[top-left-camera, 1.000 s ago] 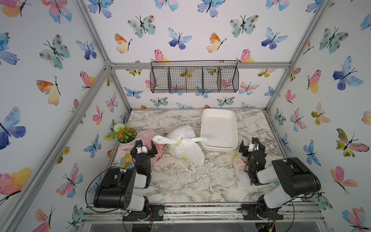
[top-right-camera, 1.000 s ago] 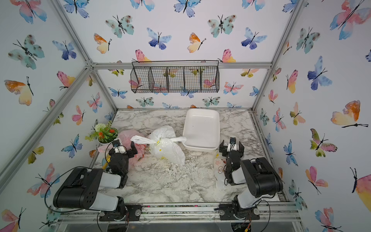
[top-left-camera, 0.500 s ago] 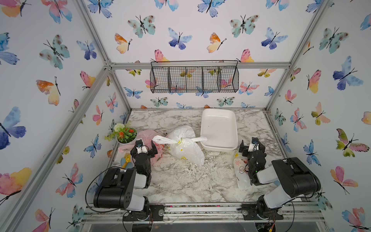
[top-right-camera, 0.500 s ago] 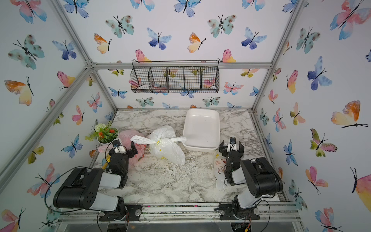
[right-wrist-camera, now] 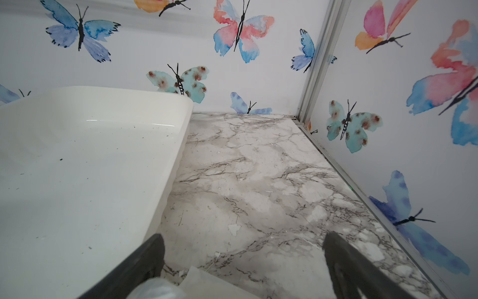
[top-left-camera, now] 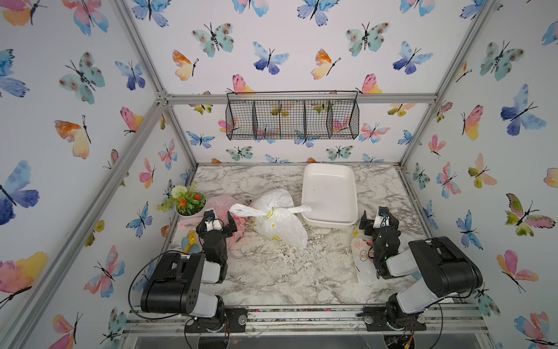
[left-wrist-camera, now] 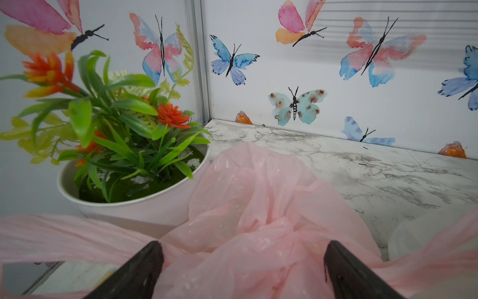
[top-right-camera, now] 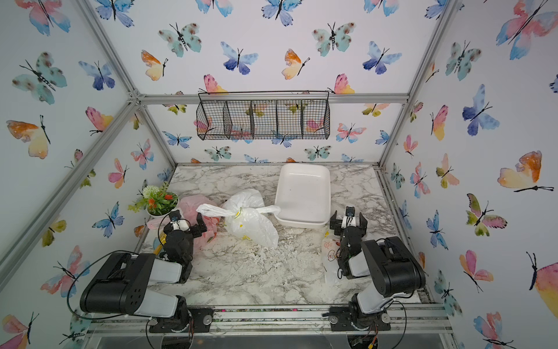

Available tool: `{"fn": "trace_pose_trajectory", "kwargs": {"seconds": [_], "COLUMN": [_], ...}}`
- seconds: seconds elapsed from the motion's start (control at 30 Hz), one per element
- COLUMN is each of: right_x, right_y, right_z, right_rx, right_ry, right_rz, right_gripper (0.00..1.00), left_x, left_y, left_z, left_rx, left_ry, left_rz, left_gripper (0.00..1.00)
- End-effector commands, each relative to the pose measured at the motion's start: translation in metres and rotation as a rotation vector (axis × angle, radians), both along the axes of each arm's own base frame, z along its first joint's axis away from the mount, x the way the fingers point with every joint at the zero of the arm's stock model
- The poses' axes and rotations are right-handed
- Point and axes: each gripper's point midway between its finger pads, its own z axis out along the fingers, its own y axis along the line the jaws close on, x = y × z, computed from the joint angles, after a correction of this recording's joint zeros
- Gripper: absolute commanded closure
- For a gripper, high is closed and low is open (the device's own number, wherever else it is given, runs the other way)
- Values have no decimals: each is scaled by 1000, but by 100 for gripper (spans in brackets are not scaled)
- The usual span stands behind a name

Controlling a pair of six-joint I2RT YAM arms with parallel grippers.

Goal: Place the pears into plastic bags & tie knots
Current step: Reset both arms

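Three plastic bags (top-left-camera: 280,226) (top-left-camera: 223,204) (top-left-camera: 360,250), one white tray (top-left-camera: 329,193), one potted plant (top-left-camera: 188,201), one wire basket (top-left-camera: 293,119).

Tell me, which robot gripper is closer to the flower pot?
Left. The left gripper sits right beside the flower pot, over the pink bag. The right gripper is far across the table, by the white tray.

Table (top-left-camera: 271,272): marble-look surface, matt, scuffed with white flakes. Tray (top-left-camera: 327,193): white plastic, glossy, smooth, dark specks. Pink bag (left-wrist-camera: 258,207), lemon-print bag (top-left-camera: 280,223): thin translucent plastic film, crinkled, slight sheen. Wire basket (top-left-camera: 292,119): black metal mesh. Frame rails (top-left-camera: 302,98): bare metal, satin.
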Motion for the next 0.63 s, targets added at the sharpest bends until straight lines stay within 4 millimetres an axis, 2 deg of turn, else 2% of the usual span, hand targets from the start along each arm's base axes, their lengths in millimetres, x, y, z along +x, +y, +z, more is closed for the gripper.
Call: {"fn": "trace_pose_trajectory", "kwargs": {"seconds": [0.0, 0.6], "right_x": [3, 3], "right_y": [0, 0], "right_z": [2, 1], "right_rx": [14, 14], "right_ry": [-5, -3], "right_rz": [1, 1], "right_gripper": [2, 2], "left_x": [0, -3], "left_y": [-2, -11], "left_z": [2, 4], "left_rx": [5, 37], "left_ry": [-11, -21], "left_rz": [-15, -48], "left_gripper": [2, 2]}}
